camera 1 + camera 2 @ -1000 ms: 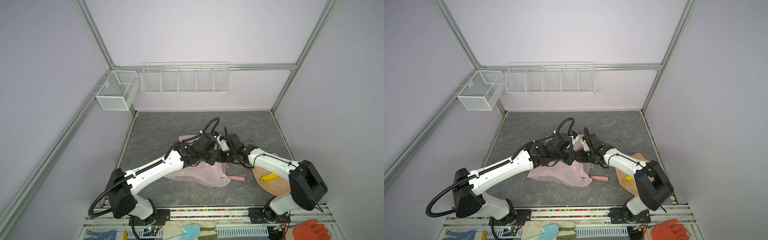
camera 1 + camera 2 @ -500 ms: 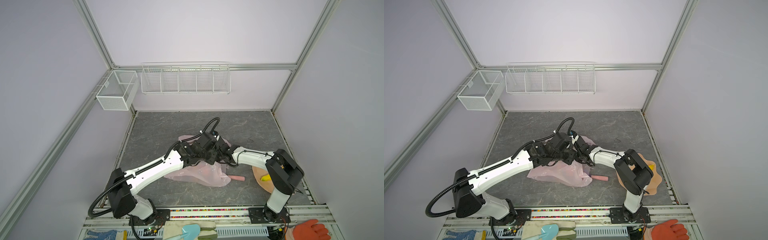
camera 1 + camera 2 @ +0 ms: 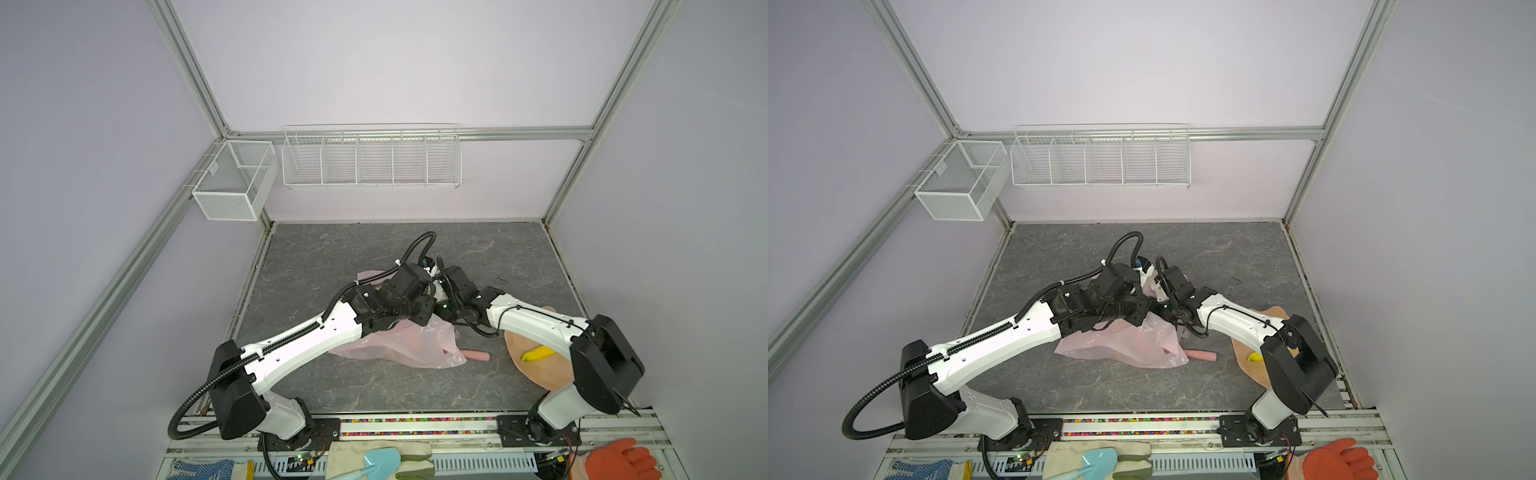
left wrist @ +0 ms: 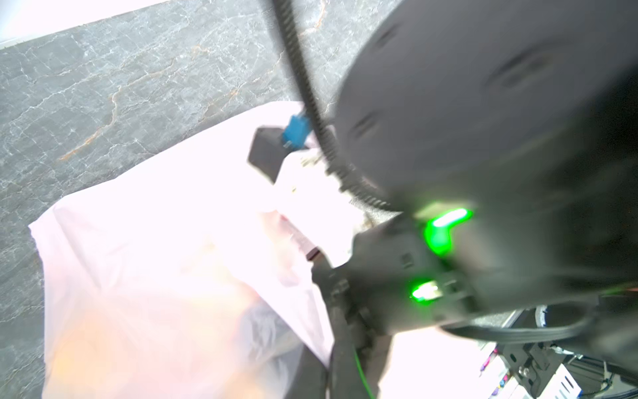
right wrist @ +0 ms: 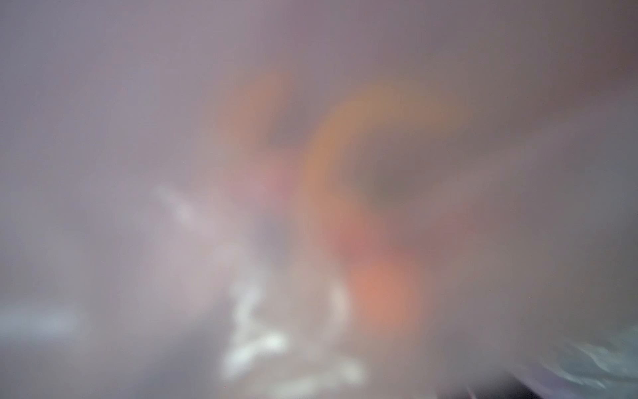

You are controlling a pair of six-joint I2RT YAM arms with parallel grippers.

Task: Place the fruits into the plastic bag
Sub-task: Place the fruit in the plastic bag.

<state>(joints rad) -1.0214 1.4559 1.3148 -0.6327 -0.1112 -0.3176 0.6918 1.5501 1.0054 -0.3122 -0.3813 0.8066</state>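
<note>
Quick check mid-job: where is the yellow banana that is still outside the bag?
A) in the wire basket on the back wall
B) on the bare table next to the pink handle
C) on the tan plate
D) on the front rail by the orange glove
C: in a top view the banana lies on the tan plate, apart from the bag.

Right wrist view: wholly blurred; only orange and red smears are made out.
Left tool [image 3: 420,316]: jaws are covered by its own wrist, above the plastic bag [image 3: 399,345].
Right tool [image 3: 445,309]: tips are hidden beside the bag; their gap is not seen.
Bag contents: dimmed by the film, unidentified.
Banana [image 3: 538,354]: near the bag, partly overlapped by the right arm.
Glove [image 3: 619,463]: cropped by the frame edge.
</note>
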